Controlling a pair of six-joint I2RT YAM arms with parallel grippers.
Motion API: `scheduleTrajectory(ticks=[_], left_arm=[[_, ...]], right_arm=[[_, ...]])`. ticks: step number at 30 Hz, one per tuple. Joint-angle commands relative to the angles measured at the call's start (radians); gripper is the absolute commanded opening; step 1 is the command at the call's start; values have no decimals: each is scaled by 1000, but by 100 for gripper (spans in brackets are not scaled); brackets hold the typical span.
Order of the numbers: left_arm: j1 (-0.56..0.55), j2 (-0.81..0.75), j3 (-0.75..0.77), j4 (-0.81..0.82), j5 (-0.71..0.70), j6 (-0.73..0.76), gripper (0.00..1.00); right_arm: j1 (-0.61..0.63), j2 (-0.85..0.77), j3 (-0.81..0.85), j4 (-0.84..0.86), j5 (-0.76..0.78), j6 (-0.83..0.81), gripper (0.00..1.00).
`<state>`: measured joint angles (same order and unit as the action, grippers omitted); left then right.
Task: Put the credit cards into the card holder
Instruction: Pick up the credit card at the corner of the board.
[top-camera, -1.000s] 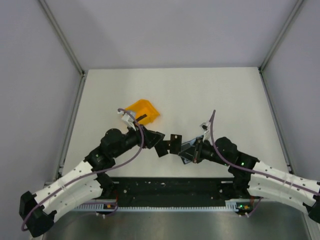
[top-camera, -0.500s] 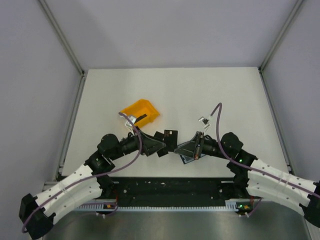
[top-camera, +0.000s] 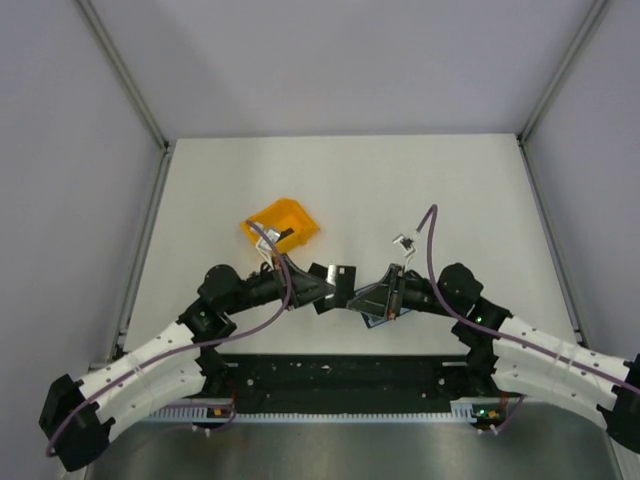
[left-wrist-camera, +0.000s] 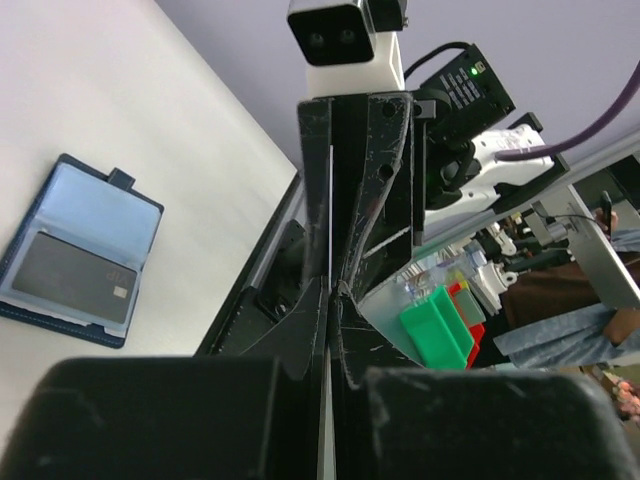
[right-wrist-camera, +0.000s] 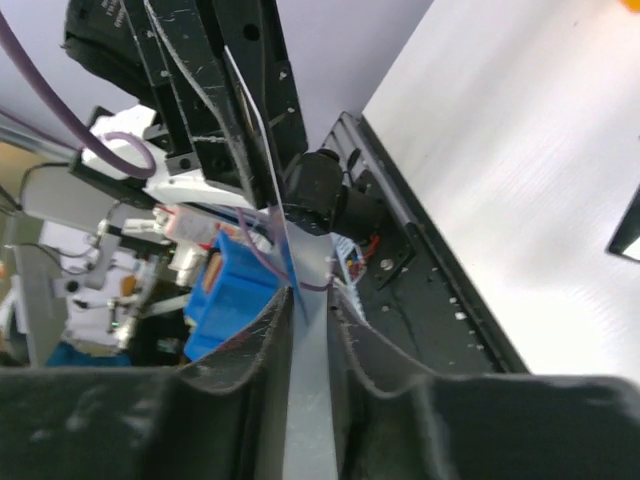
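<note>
One credit card (top-camera: 340, 273) is up off the table between my two grippers, seen edge-on as a thin line (left-wrist-camera: 328, 200). My left gripper (left-wrist-camera: 330, 298) (top-camera: 330, 287) is shut on one end of it. My right gripper (right-wrist-camera: 310, 297) (top-camera: 362, 297) faces it from the other end, its jaws slightly apart, with the card (right-wrist-camera: 262, 170) running between them. The card holder (left-wrist-camera: 75, 250) lies open on the table, and another dark card (left-wrist-camera: 72, 278) sits in its pocket. From above, the card holder (top-camera: 374, 320) is mostly hidden under the right gripper.
An orange bin (top-camera: 285, 222) stands on the table just behind the left arm. The black rail (top-camera: 340, 375) runs along the near edge of the table below both grippers.
The left gripper came in from the left with its jaws wide and has shut on the card. The right gripper's jaws, which were shut on the card, have parted a little.
</note>
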<state>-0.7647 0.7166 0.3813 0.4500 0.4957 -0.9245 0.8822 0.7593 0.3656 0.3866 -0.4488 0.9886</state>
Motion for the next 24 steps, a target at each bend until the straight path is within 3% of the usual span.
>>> scheduleTrajectory(ticks=[1, 4, 7, 12, 24], left_arm=[[-1, 1, -10, 76, 53, -13, 0], [-1, -3, -19, 84, 50, -27, 0], [-1, -3, -22, 87, 60, -31, 0], [-1, 12, -19, 85, 78, -33, 0], [-1, 52, -22, 134, 84, -47, 0]], right_arm=[[-6, -37, 67, -58, 62, -64, 33], [-5, -73, 62, -66, 110, -80, 46], [-6, -95, 58, -52, 142, -87, 48], [-6, -75, 61, -3, 136, -79, 47], [-6, -23, 45, 101, 114, -51, 33]])
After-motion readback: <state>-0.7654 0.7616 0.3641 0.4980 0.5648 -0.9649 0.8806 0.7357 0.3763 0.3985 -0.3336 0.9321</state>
